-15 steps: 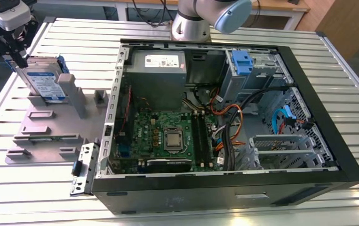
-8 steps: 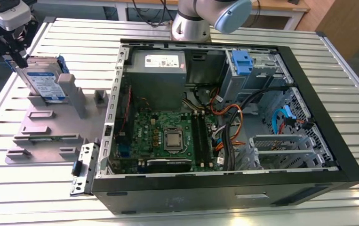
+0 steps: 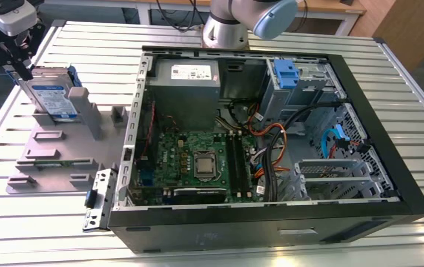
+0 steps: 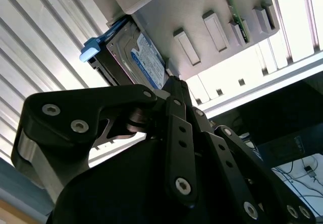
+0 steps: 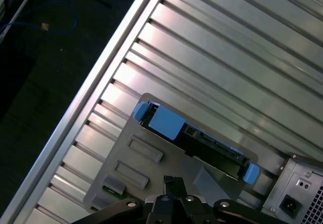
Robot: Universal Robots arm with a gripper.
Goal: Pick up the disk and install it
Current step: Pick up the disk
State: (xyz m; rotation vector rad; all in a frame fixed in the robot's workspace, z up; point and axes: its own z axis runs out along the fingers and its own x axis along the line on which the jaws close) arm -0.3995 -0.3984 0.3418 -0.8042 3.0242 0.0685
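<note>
The disk point(image 3: 52, 95) stands on edge in a slot of the grey holder plate point(image 3: 52, 153) at the exterior view's left, its white-and-blue label facing out and a blue bracket along its side. My gripper point(image 3: 20, 68) hangs just above and beside the disk's top edge, shut with nothing in it. In the first wrist view the fingertips of the gripper point(image 5: 174, 182) sit together, short of the disk's point(image 5: 212, 151) dark top edge and blue bracket. The second wrist view shows the gripper point(image 4: 172, 82) close to the disk's label point(image 4: 144, 57).
An open computer case point(image 3: 412, 167) lies on the slatted metal table point(image 3: 389, 61), with a grey power supply point(image 3: 185, 75), motherboard point(image 3: 196, 161), cables and a blue-latched drive bay point(image 3: 286, 73). A loose metal bracket point(image 3: 99, 200) lies by the case. The table's edge point(image 5: 91, 103) runs near the holder.
</note>
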